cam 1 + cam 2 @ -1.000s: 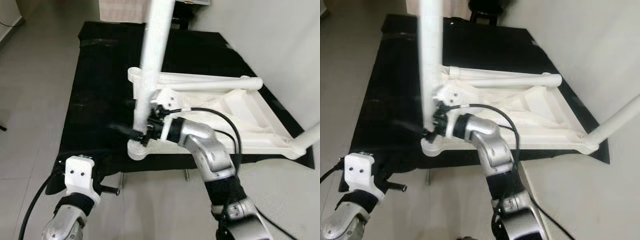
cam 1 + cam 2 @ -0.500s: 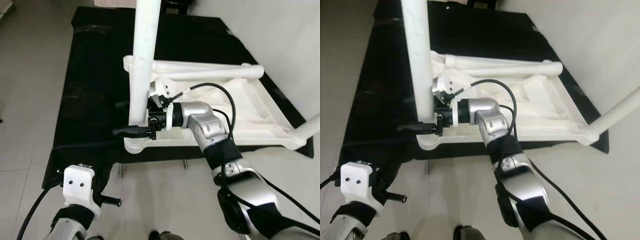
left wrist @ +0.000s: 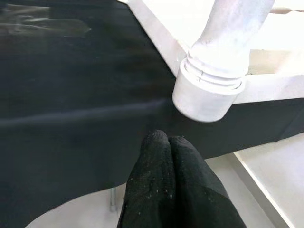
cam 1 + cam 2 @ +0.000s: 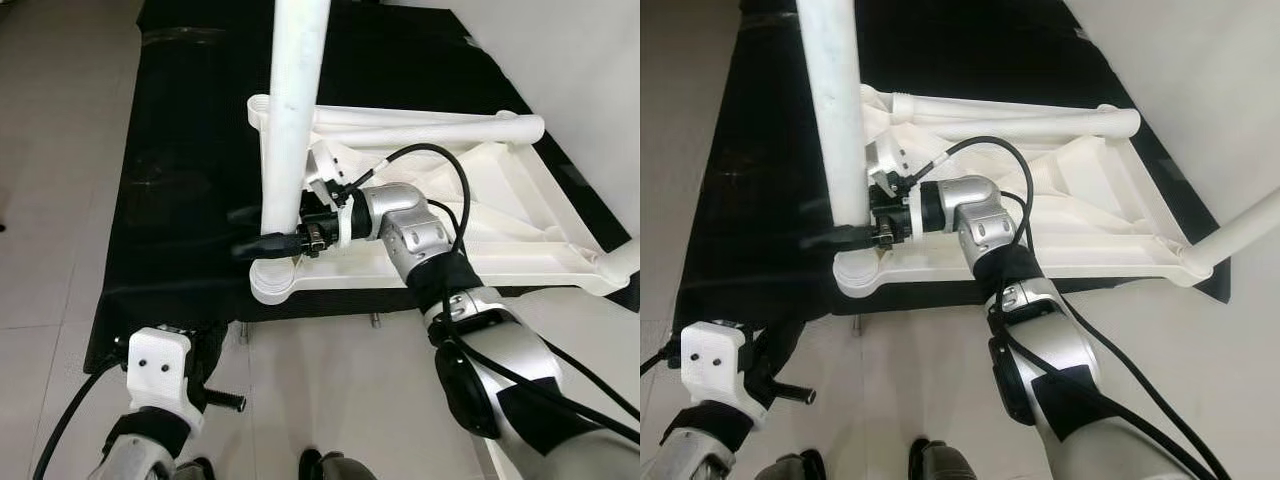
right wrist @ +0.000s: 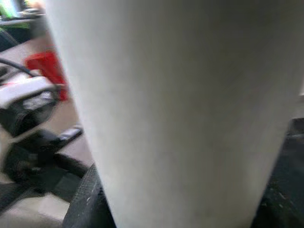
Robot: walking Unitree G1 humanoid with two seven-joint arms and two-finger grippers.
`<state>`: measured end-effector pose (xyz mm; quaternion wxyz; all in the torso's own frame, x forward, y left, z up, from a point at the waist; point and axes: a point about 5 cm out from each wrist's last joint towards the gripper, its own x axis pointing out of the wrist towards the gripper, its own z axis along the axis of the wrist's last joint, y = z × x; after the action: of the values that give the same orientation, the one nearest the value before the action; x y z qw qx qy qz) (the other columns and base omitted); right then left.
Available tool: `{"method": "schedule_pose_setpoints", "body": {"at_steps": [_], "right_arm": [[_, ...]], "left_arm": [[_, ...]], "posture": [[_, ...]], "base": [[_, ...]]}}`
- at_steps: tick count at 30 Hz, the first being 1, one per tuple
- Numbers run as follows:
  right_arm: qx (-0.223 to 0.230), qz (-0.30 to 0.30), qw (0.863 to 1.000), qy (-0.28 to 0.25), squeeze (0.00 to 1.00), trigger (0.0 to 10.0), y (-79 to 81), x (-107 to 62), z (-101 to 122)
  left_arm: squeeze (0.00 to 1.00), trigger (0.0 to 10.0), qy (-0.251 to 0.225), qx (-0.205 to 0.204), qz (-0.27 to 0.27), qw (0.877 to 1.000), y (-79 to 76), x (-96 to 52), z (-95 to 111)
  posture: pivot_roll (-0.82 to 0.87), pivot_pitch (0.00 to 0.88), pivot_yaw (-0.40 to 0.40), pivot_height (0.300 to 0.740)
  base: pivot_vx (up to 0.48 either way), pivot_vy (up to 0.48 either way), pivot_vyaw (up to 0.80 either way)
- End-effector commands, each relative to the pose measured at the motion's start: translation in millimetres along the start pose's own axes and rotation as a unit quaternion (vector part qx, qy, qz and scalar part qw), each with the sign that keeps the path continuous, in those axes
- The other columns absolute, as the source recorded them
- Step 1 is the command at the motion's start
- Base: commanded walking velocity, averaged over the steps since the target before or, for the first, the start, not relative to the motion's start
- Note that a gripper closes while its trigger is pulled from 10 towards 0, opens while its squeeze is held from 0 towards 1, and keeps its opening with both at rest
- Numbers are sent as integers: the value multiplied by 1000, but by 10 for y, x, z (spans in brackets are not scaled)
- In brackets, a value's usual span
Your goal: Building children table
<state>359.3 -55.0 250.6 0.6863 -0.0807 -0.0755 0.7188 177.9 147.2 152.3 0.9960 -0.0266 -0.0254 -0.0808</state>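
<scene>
The black-draped surface (image 4: 180, 200) carries the upturned tabletop (image 4: 500, 215). Compared with a second ago, the leg (image 4: 290, 130) stands straighter in its corner socket (image 4: 275, 280), and my right arm has swung lower beside it; I judge the leg seated or nearly so. My right hand (image 4: 275, 243) clasps the leg just above the socket, fingers (image 5: 88, 199) narrow around it. My left hand (image 3: 164, 152) is idle at the surface's front edge, fingers pressed together, holding nothing.
</scene>
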Motion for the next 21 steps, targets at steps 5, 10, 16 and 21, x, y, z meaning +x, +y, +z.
{"method": "schedule_pose_setpoints", "body": {"at_steps": [5,10,16,21], "right_arm": [[14,-132,990,-41,0,0,58,-243,-81],[118,-384,914,52,0,0,597,47,-736],[110,-488,862,83,0,0,729,212,-866],[114,-500,855,74,0,0,667,308,-825]], "left_arm": [[0,10000,13,1,4,1000,26,15,-70],[0,10000,11,1,0,1000,91,88,-97],[0,10000,10,6,-5,1000,158,198,-148],[0,10000,7,9,7,1000,192,210,-153]], "posture": [[-50,208,-173,740],[-108,177,-143,740],[-103,119,-133,740],[-104,107,-127,740]], "base": [[0,0,0],[0,0,0],[0,0,0],[0,0,0]]}}
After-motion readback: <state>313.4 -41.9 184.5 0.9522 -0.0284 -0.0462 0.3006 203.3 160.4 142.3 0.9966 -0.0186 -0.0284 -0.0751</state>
